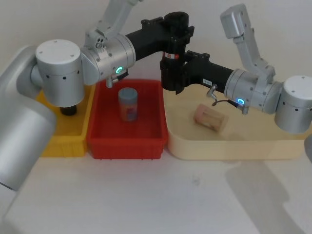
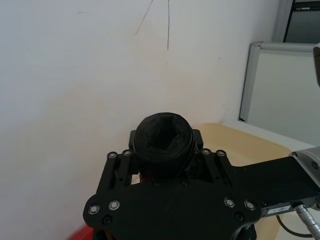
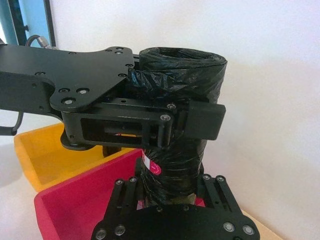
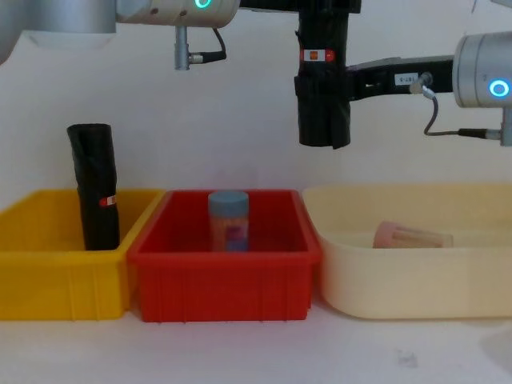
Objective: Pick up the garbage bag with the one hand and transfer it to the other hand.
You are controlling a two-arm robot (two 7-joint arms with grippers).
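I'm holding the garbage bag (image 4: 323, 88) upright midair: left gripper (image 3: 165, 120) releasing top, right gripper (image 3: 172, 197) clamping below for transfer.

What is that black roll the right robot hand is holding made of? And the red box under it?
The garbage bag looks like thin, glossy black plastic film: crinkled, shiny folds, with a white label band. The left gripper is releasing it and the right gripper clamps it. The red bin seems rigid moulded plastic, smooth and slightly shiny, with ribbed walls.
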